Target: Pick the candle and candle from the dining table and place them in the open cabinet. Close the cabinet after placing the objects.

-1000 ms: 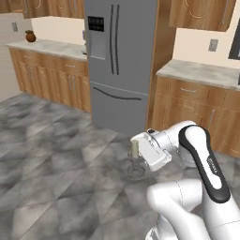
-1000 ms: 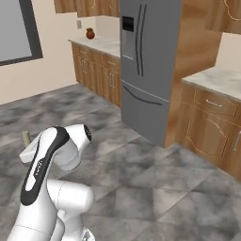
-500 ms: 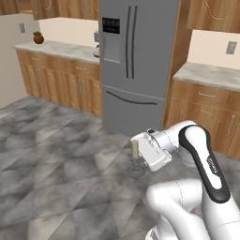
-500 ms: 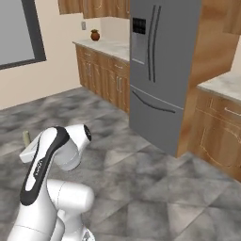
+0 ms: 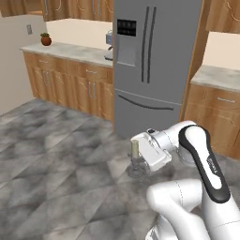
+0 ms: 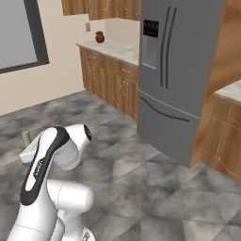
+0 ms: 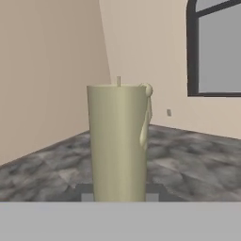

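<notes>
The candle (image 7: 117, 143), a pale beige cylinder with a drip of wax down its right side and a short wick, is standing upright between the finger tips of the hand (image 7: 117, 193), which is clamping it low on its body. In the left base view the candle (image 5: 134, 149) is poking up at the near end of the hand (image 5: 140, 158), carried in the air over the grey stone floor (image 5: 56, 154). Compared with a second ago, the fridge (image 5: 152, 65) and the far bench (image 5: 70, 50) are sitting further right and larger, so the base is driving and turning while the arm's pose looks unchanged. That suggests the carry toward the cabinet is under way, with placing and closing not yet done.
</notes>
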You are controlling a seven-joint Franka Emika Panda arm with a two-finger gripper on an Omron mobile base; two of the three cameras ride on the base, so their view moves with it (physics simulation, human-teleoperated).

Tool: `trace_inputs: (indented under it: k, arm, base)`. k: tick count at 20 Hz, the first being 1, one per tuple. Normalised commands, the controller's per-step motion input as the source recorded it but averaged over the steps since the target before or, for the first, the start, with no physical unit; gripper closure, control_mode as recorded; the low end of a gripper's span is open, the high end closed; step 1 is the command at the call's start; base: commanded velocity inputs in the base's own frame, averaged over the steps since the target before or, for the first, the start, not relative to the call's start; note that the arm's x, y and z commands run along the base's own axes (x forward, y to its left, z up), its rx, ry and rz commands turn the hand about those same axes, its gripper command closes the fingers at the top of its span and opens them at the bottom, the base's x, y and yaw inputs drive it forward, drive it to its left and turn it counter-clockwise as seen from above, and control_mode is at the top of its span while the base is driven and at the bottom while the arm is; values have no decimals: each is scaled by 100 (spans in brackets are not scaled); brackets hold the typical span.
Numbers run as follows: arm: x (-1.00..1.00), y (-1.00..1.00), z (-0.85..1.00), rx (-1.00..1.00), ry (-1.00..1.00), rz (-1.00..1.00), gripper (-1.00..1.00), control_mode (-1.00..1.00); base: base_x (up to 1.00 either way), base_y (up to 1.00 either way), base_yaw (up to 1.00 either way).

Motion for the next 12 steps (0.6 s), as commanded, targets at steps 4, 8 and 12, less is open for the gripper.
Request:
trace_inputs:
  k: [4,8,12]
  arm:
    - [0,0,0,0,0,0,100,100]
    - [0,0,0,0,0,0,100,100]
    - [0,0,0,0,0,0,100,100]
  base:
    - [65,31,0]
    - [65,32,0]
    - [65,30,0]
